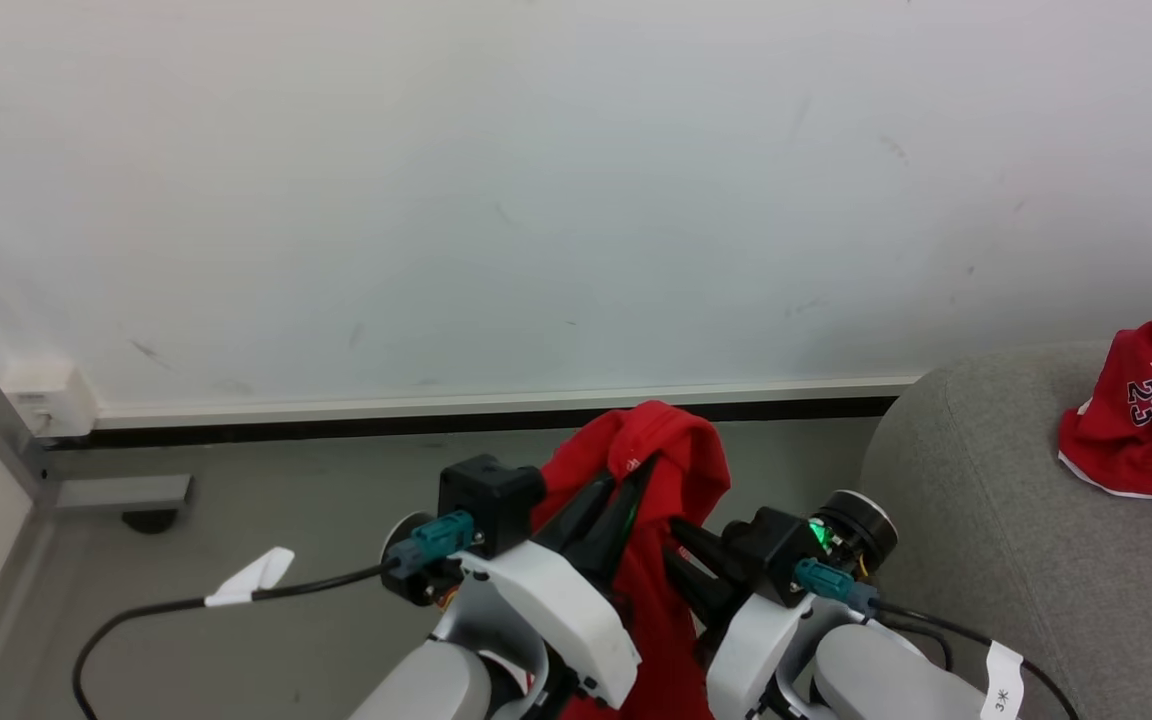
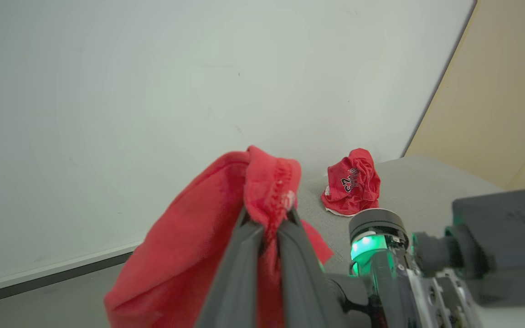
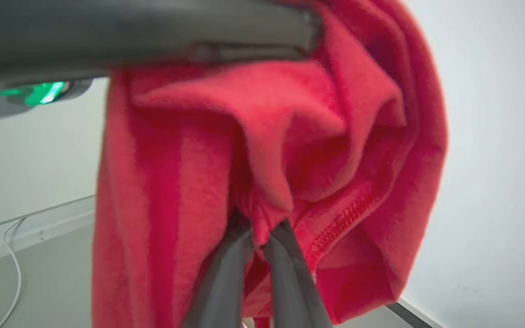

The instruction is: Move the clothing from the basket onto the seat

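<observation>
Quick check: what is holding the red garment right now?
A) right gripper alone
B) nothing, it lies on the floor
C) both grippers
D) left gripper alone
C: the left gripper and the right gripper are each shut on a fold of the red garment.

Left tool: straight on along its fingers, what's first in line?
Past the red shirt it grips, the left tool likely meets the white wall; the sofa sits off to the side. Depth unclear.

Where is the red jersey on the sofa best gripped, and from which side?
Grip the raised top fold of the jersey, coming from above. It lies crumpled in a heap on the sofa, so folds stand up there, while its white-trimmed lower edge lies flat against the fabric.
</observation>
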`<state>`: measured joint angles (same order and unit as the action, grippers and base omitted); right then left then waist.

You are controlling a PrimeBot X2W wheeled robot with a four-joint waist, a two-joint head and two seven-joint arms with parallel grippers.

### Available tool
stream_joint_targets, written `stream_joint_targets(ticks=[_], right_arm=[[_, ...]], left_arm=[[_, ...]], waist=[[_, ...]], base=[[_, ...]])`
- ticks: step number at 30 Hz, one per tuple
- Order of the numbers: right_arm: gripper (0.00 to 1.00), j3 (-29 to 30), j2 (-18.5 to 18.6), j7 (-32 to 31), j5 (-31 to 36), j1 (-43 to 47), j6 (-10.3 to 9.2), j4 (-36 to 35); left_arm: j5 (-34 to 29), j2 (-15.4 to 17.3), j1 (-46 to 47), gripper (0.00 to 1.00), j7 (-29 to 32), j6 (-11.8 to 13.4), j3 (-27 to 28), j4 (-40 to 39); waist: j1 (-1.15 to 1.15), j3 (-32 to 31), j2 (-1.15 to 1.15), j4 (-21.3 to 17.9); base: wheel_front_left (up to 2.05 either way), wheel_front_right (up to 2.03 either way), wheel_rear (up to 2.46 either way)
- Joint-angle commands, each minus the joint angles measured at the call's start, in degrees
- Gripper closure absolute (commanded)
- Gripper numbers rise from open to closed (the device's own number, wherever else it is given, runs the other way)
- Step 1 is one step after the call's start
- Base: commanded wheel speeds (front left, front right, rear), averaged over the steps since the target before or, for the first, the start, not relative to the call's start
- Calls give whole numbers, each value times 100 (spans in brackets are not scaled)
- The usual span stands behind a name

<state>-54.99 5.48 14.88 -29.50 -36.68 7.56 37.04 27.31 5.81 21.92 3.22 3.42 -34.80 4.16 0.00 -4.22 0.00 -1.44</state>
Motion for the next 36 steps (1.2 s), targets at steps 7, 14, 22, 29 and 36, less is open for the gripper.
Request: stream_joint_targets(ticks=[7,14,22,29,36], right_arm=[[100,409,188,31,-63,196,-15,-193],[100,885,384,26,29,295,-15,-406],[100,1414,600,26,201,366,-15,-621],[100,1652,755,27,343,393,-15,-798],[100,1814,899,26,427,378,-15,-980]], left_arm=[[-5,92,-3,1,-72,49,4,112],[-56,152,-60,0,-77,26,-94,201],[-97,220,-97,0,-192,17,-136,300],[-70,248,-76,0,-277,39,-119,327],[-60,231,-34,0,-331,36,-139,345]], waist=[[0,15,0,-63],[0,41,0,-112],[0,109,0,-284],[0,206,0,-699],[0,338,0,-1289]], base=[[0,0,0],[0,0,0],[0,0,0],[0,0,0],[0,0,0]])
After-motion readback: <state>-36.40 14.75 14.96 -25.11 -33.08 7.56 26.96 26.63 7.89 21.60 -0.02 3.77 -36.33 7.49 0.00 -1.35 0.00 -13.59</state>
